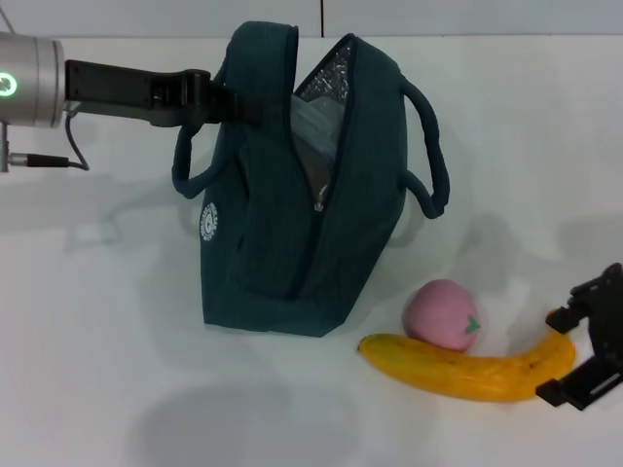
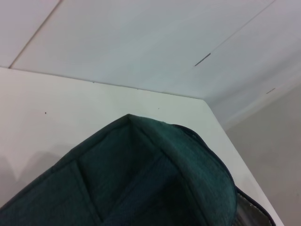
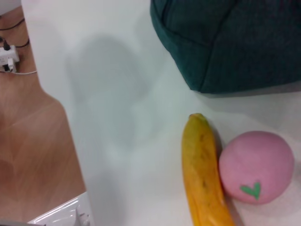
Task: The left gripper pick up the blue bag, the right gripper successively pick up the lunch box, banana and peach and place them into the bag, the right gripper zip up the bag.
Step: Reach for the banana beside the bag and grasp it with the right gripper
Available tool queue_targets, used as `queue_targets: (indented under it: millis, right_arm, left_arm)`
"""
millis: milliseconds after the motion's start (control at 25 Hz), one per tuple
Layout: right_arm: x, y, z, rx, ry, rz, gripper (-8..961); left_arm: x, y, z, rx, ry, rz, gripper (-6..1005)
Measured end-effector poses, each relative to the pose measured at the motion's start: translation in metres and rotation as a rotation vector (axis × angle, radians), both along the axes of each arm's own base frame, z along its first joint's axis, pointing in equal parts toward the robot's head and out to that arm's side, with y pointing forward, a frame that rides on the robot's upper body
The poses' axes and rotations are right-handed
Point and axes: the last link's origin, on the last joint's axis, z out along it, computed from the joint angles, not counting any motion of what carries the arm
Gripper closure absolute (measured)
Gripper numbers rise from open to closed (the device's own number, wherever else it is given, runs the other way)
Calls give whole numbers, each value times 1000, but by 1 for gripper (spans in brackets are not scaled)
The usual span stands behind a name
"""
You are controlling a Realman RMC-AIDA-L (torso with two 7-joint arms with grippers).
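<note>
The blue bag [image 1: 282, 243] stands upright on the white table [image 1: 97, 341], its zip open and silver lining showing. My left gripper [image 1: 238, 102] is shut on the bag's top edge, left of the opening. The lunch box [image 1: 313, 146] shows as a pale clear shape inside the opening. In front of the bag on the right, the banana [image 1: 458, 370] lies with the pink peach [image 1: 443, 313] touching its far side. My right gripper [image 1: 569, 352] is open, one finger on each side of the banana's right end. Bag [image 3: 235, 42], banana [image 3: 202, 174] and peach [image 3: 256, 165] appear in the right wrist view; the left wrist view holds bag fabric [image 2: 155, 179], table and wall.
The table edge [image 3: 70, 141] runs close by in the right wrist view, with wooden floor [image 3: 33, 141] below and a power strip with cables [image 3: 9, 59]. A pale wall [image 2: 141, 42] stands behind the table.
</note>
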Motion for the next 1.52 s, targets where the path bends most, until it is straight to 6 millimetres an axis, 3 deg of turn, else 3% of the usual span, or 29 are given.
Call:
queue_targets:
  millis: [440,800,1520]
  right_arm:
    - [-4,12,-38,-30,-80,81,72]
    - [-6,9,-64,-95,-139,133,71]
    - [-7,9,-77,-116,-220,169,108]
  left_arm:
    - [1,1,1,7,5,-9,957]
    - [-2,0,2,9,7,-6,958]
    - [0,1,2,9,7,-9,958]
